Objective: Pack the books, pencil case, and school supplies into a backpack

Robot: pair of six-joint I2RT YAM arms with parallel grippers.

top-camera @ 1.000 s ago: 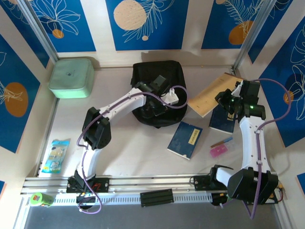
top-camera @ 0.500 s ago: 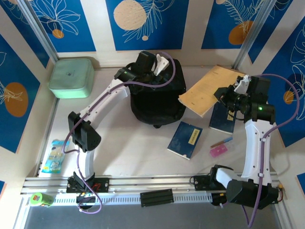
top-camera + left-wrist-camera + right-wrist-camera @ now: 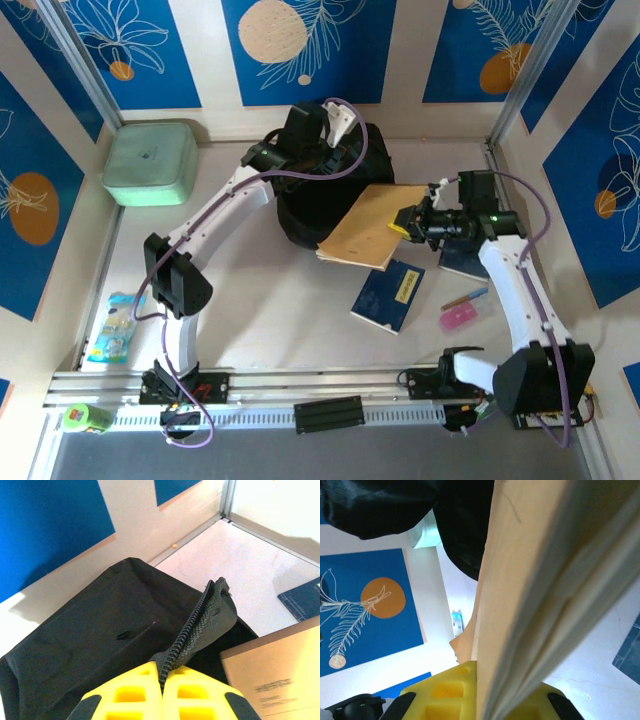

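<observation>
The right arm has swung left since a moment ago, and the right gripper (image 3: 485, 690) is clamped on the edge of a tan book (image 3: 365, 228). The book's far corner now overlaps the lower right side of the backpack (image 3: 300, 195). At the bag's top, the left gripper (image 3: 162, 690) pinches the zipper edge (image 3: 200, 625) tight and holds it lifted. Two blue books lie on the table (image 3: 280, 310), one (image 3: 388, 293) just below the tan book, the other (image 3: 462, 262) partly under the right arm.

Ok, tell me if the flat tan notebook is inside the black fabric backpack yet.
Out. The right gripper holds the flat tan notebook by its edge, one end over the black fabric backpack, whose zipper the left gripper pinches.
</observation>
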